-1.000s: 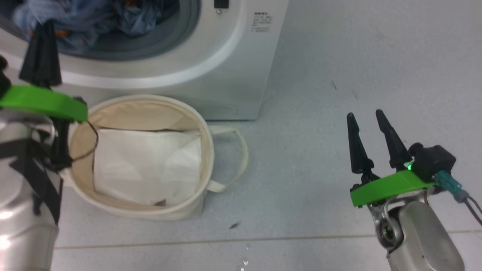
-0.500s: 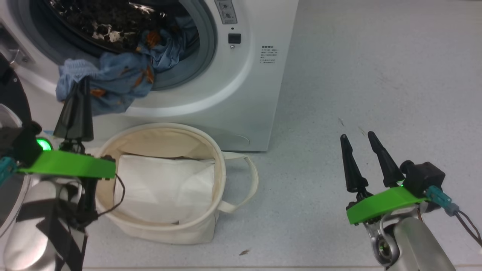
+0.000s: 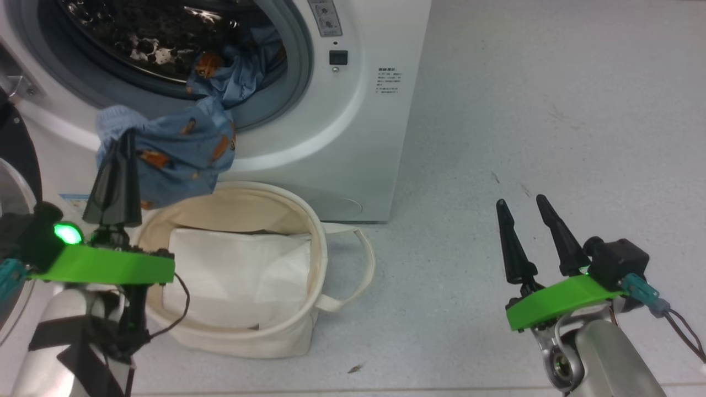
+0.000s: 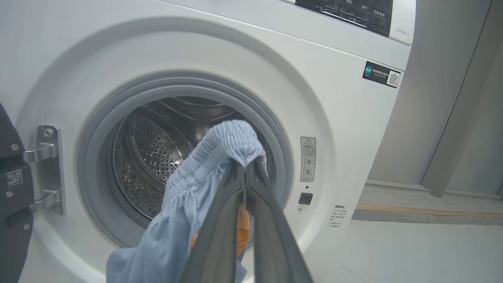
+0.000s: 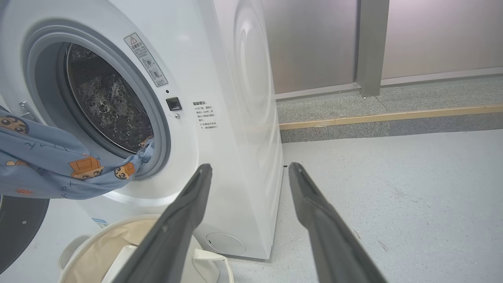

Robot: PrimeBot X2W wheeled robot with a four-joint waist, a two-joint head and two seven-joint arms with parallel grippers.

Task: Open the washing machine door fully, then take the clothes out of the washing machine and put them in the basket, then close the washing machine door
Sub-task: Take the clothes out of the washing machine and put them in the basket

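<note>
Blue printed clothes (image 3: 176, 149) spill from the open white washer (image 3: 353, 121), hanging at the cream basket's (image 3: 321, 242) 11 o'clock; black-rimmed door (image 3: 19, 157) swung to 9 o'clock.

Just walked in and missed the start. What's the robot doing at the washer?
The left gripper is shut on the clothes, a blue printed garment hanging half out of the washing machine, one end inside the drum. The washing machine door stands open. Below sits the basket, holding a white sheet. The right gripper is open and empty.
</note>
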